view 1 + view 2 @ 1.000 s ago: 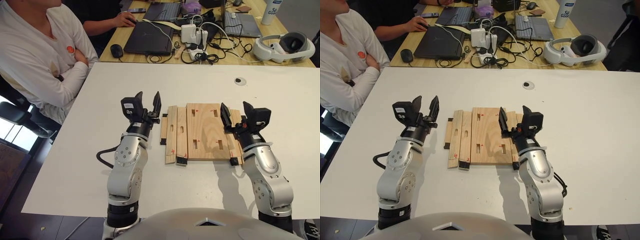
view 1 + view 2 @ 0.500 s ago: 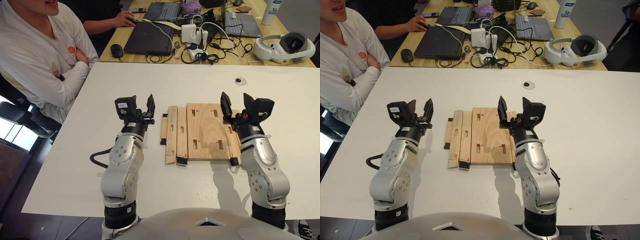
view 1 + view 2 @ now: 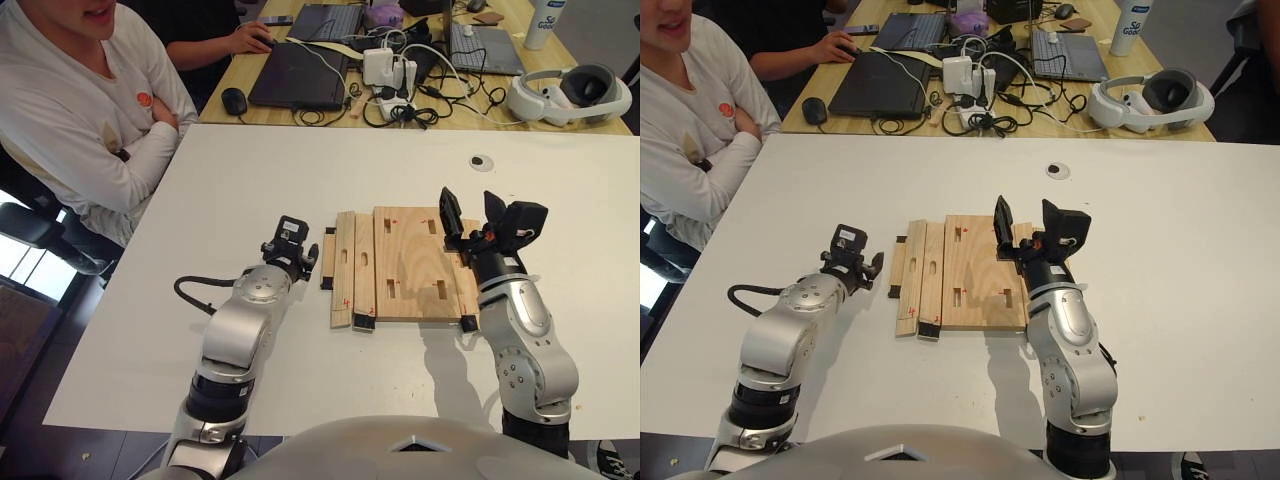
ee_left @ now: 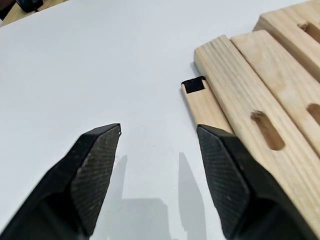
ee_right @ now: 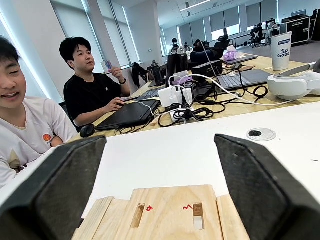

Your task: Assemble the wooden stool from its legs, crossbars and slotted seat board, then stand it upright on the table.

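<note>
The slotted seat board lies flat on the white table. Two slotted crossbars rest against its left side, and a thin leg with a black tip lies at their outer edge. Another black-tipped piece lies along the board's right edge. My left gripper is low over the table just left of the black-tipped leg; it is open, with bare table between its fingers. My right gripper hangs open above the board's right rear corner, holding nothing.
A cable grommet sits in the table behind the board. Beyond the table's far edge is a wooden desk with laptops, cables, a mouse and a white headset. A person sits at the table's left rear corner.
My left gripper has tipped forward and dropped from upright to low beside the leftmost wooden piece. My right gripper has moved forward slightly. The wood has not moved.
</note>
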Tool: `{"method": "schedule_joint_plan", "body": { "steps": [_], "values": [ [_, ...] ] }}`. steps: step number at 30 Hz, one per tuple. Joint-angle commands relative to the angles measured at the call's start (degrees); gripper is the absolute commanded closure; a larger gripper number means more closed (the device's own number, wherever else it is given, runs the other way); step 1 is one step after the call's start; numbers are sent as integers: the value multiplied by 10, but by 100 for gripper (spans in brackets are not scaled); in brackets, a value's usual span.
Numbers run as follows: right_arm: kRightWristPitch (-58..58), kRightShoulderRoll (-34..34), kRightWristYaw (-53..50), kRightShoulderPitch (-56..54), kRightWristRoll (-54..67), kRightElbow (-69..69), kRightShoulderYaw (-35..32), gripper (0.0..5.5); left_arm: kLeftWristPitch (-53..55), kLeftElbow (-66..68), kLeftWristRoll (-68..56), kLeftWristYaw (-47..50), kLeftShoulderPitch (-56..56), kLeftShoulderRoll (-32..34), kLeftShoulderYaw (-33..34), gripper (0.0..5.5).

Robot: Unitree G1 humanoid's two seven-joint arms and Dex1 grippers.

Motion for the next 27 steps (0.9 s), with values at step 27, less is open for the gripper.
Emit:
{"method": "schedule_joint_plan", "body": {
  "steps": [27],
  "values": [
    [2, 16, -13, -10, -8, -1, -1, 150, 33, 91, 23, -69, -60, 27, -119, 267]
  ]
}}
